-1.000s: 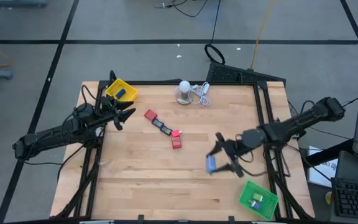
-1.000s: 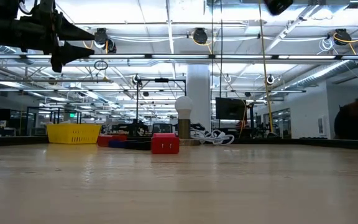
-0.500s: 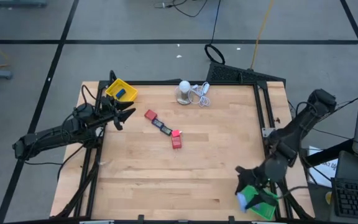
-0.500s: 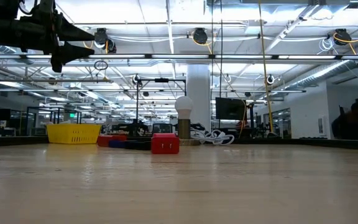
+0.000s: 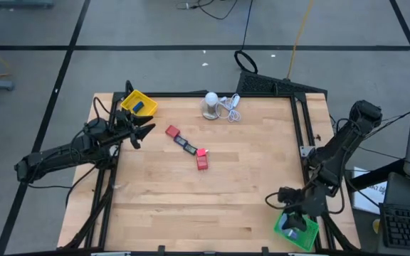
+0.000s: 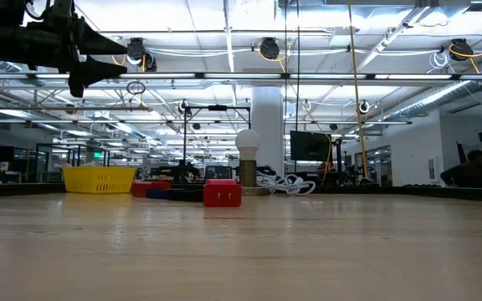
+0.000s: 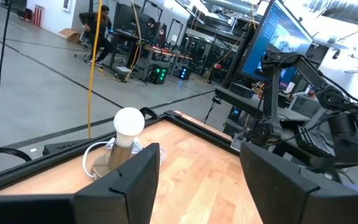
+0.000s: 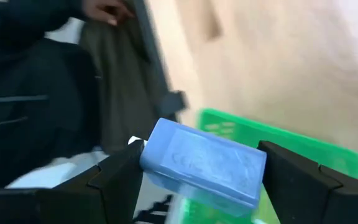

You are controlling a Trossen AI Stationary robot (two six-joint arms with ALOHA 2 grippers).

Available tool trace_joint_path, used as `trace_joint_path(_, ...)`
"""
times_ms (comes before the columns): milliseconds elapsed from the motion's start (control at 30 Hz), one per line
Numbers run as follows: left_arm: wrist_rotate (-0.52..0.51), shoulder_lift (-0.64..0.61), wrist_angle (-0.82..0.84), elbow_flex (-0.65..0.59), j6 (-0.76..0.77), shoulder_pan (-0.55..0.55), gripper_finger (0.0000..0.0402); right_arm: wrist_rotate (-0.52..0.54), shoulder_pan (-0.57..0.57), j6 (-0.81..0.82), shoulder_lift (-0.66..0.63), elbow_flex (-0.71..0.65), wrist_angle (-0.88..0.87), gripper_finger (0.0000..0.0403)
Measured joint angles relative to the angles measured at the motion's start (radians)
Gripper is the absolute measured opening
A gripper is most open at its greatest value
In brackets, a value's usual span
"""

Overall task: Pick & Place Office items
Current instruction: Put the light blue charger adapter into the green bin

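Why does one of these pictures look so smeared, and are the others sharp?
Right wrist view: background streaked with motion blur, while the pale blue rectangular block between the right gripper fingers stays fairly crisp. Low view: glaring ceiling lights, the red block distant but clear. High view: evenly lit, sharp wooden table.

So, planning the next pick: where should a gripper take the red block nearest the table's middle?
Grip the small red block across its short sides, coming straight down. It lies flat and low, with a pink bit touching its far end, so closing across the width avoids that neighbour.

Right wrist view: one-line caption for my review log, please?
Right gripper holds a blue block between its fingers, above the green tray.
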State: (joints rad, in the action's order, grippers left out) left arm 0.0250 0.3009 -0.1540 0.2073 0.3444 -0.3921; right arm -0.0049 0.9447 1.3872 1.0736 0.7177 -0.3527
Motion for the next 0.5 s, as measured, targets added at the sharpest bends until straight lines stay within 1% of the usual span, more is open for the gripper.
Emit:
trace_joint_path(100,0.0,0.0,0.0,0.0,0.0,0.0,0.0219,0.001,0.0,-0.015,0.005,0.0,-0.062,0.0274)
trace_joint_path(300,0.0,0.0,0.0,0.0,0.0,0.0,0.0225,0.002,0.0,-0.07,0.046,0.0,-0.078,0.0274)
trace_joint_path(500,0.0,0.0,0.0,0.0,0.0,0.0,0.0233,-0.057,0.0,-0.052,0.112,0.0,-0.094,0.0274)
